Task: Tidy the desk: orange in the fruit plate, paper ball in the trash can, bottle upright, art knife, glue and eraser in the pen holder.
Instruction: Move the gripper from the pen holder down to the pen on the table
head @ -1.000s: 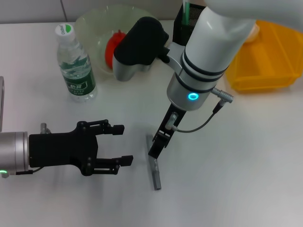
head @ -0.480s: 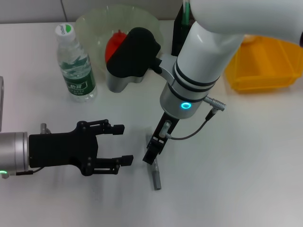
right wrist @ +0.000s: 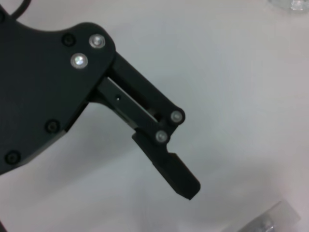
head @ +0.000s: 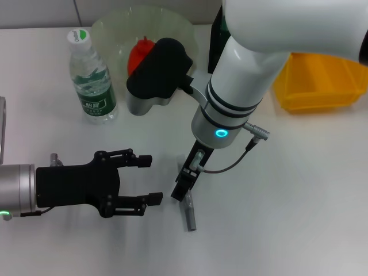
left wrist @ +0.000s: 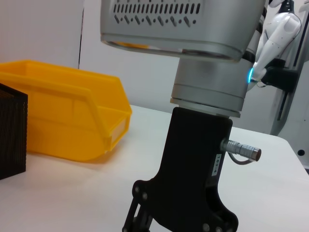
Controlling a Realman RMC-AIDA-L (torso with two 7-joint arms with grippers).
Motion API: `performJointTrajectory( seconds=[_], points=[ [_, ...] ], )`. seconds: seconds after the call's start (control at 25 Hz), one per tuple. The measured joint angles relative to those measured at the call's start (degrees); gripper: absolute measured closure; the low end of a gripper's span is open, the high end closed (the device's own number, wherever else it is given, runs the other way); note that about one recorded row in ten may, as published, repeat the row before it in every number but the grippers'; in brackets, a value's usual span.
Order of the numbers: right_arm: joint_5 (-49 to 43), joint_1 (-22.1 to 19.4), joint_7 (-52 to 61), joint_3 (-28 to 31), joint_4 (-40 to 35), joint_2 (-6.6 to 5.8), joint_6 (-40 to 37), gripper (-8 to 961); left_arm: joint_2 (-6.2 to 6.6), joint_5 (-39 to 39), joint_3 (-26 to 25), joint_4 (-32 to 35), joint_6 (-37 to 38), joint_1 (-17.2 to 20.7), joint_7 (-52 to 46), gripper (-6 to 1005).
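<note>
The grey art knife [head: 188,215] lies flat on the white desk, and its middle is hidden under my right gripper [head: 183,188], which is lowered onto it. My left gripper [head: 150,179] is open and empty, just left of the knife. One of its fingers [right wrist: 166,166] shows in the right wrist view. The orange [head: 137,53] sits in the fruit plate [head: 109,26]. The bottle [head: 92,77] stands upright. My right arm partly hides the pen holder [head: 217,35]. The trash can [head: 322,80] is at the back right. The glue, eraser and paper ball are out of view.
My big white right arm [head: 247,63] spans the middle of the desk. The left wrist view shows the right gripper's black body [left wrist: 193,183], the trash can [left wrist: 63,121] and a corner of the pen holder [left wrist: 12,135].
My right arm has moved left and lower, bringing its gripper down onto the knife's middle. The knife and the left gripper have stayed in place.
</note>
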Motion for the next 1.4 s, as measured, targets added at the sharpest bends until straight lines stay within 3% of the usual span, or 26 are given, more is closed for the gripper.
performJointTrajectory(
  seconds=[0.64, 1.08, 1.4],
  points=[
    [-0.8, 0.5, 0.0, -0.5, 1.6, 0.0, -0.8, 350, -0.19, -0.3, -0.2, 0.2, 0.0, 0.4, 0.0, 197],
    [-2.8, 0.5, -0.2, 0.4, 1.5, 0.0, -2.7, 718, -0.26, -0.5, -0.3, 0.1, 0.0, 0.2, 0.0, 197],
    [-5.1, 0.1, -0.4, 1.5, 1.1, -0.13, -3.3, 778, -0.34, -0.6, -0.4, 0.1, -0.1, 0.1, -0.2, 197]
  ],
)
